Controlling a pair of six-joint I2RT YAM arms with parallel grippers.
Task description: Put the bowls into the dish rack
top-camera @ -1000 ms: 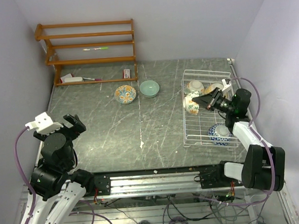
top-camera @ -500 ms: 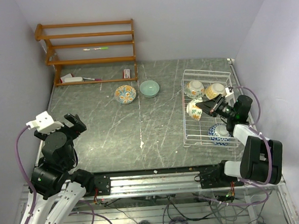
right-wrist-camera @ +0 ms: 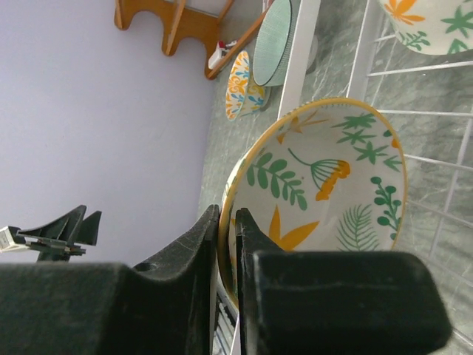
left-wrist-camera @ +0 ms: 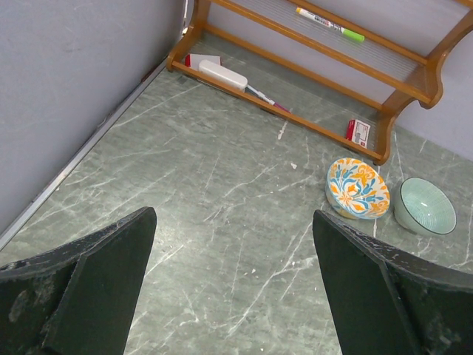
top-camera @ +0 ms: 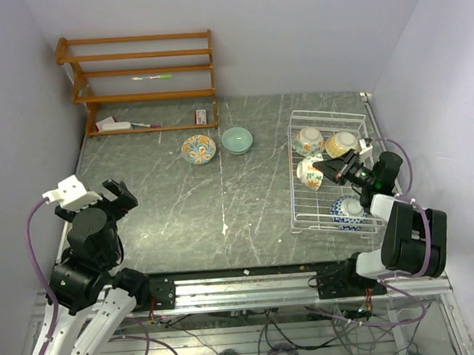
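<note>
The right claw [right-wrist-camera: 224,231] is clamped on the rim of the leaf-painted bowl [right-wrist-camera: 325,185], which is tilted inside the dish rack [top-camera: 326,110], at the right of the top view. If the claw lets go while the bowl leans like this, I think the bowl can roll and knock the neighbour bowl [top-camera: 307,139] above it in the frame. The left wall of the rack is just beside the bowl, so there is little room there. Upward is free.

The left claw [left-wrist-camera: 233,216] has its fingers apart and holds nothing. The orange-flower bowl [top-camera: 198,148] and the teal bowl [top-camera: 237,140] sit on the table [top-camera: 158,198], upper middle, with open room around them.
</note>
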